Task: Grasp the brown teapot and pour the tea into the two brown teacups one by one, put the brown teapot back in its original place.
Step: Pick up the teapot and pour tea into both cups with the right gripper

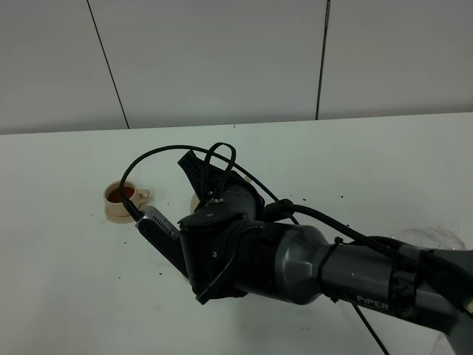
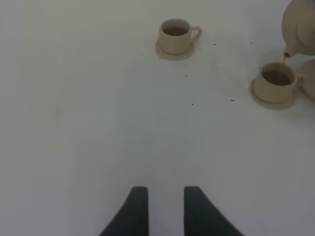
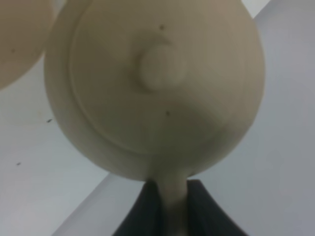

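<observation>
In the right wrist view the brown teapot (image 3: 157,88) fills the frame lid-on, and my right gripper (image 3: 172,191) is shut on its loop handle. The left wrist view shows the teapot (image 2: 301,27) tilted, its spout just over the nearer teacup (image 2: 275,81), which holds tea on its small saucer. The other teacup (image 2: 175,35) also holds tea; it is the one showing in the exterior view (image 1: 123,197). My left gripper (image 2: 165,204) is open and empty over bare table, well short of both cups. From above, my right arm hides the teapot and the second cup.
The edge of a wider beige saucer (image 2: 310,81) shows beside the nearer cup. A beige round shape (image 3: 19,39) lies behind the teapot. Small dark specks dot the white table (image 2: 98,123). A clear plastic item (image 1: 436,238) lies at the right.
</observation>
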